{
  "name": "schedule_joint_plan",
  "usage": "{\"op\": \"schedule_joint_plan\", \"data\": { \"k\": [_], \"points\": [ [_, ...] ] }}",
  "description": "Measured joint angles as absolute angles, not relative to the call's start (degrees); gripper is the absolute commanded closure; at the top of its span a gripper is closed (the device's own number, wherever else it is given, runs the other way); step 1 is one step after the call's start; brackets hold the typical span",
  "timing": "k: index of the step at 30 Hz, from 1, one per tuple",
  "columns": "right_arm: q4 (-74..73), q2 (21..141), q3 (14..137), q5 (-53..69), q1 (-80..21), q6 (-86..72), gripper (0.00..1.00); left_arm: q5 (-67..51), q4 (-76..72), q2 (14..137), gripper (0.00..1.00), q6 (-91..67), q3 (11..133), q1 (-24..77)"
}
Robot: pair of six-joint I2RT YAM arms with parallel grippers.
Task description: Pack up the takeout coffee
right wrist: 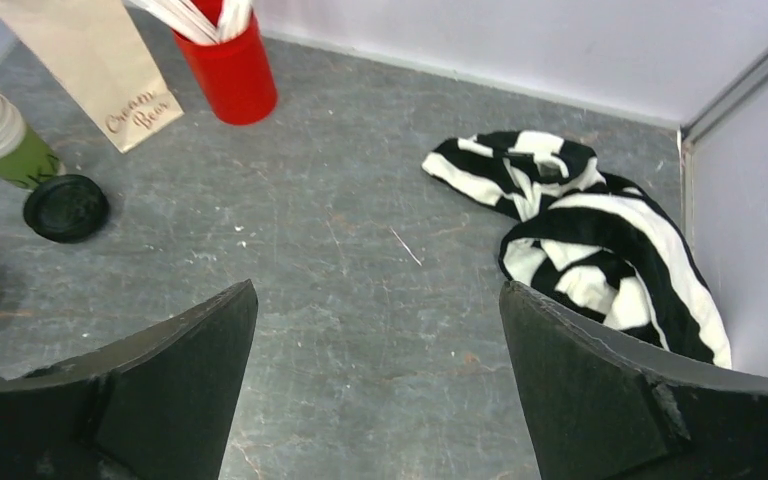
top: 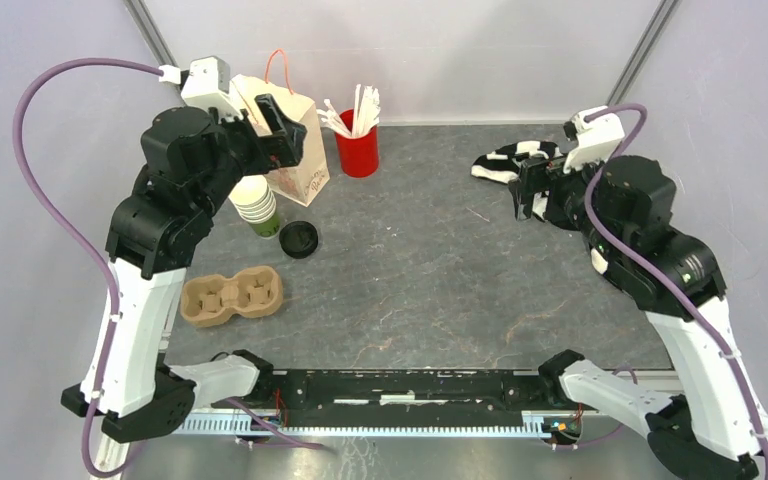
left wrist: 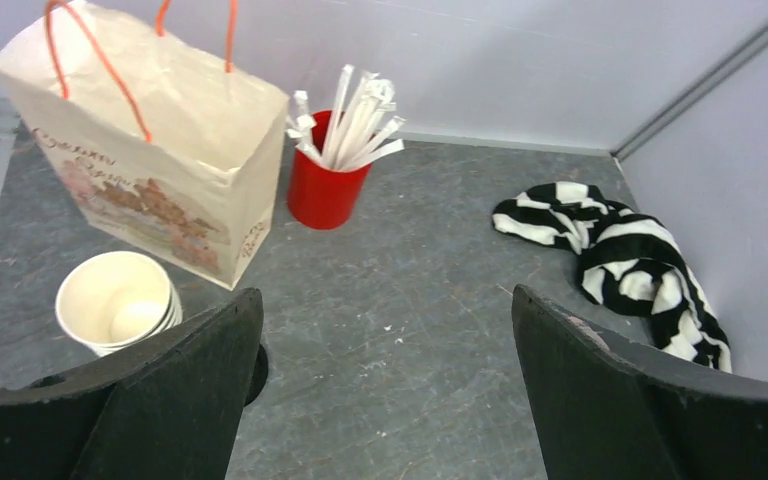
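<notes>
No lidded green cup shows in any view; the two capped takeout coffees are hidden or out of view. A single black lid lies flat on the table, also in the right wrist view. A brown cardboard cup carrier lies empty at the front left. A cream paper bag with orange handles stands at the back left, its mouth open. My left gripper is open and empty, raised beside the bag. My right gripper is open and empty above bare table.
A stack of lidless green cups stands by the bag. A red cup of white sticks stands at the back. A black-and-white striped cloth lies at the back right. Walls close the back and sides.
</notes>
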State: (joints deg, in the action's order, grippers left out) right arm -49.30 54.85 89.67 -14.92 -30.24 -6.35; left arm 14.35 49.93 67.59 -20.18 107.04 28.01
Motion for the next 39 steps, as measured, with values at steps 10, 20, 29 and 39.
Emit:
{"op": "schedule_joint_plan", "data": {
  "k": [10,20,29,39],
  "points": [
    [-51.79,61.71,90.63,-9.85,-23.59,-6.11,0.02,8.60,50.94,67.81,0.01,-21.02,104.49,16.95],
    [-49.82,63.09,86.48,0.78,-21.63,-5.93,0.02,7.99,59.07,75.57,0.12,-23.62,104.01,7.55],
    [-48.95,66.81,83.57,4.86,-24.91,-4.51,0.02,7.53,60.75,84.68,0.44,-24.51,95.85,-6.98],
    [-46.98,68.18,83.11,3.44,-27.79,-2.59,0.02,5.34,58.94,93.23,0.61,-24.53,92.97,-12.51]
  ]
}}
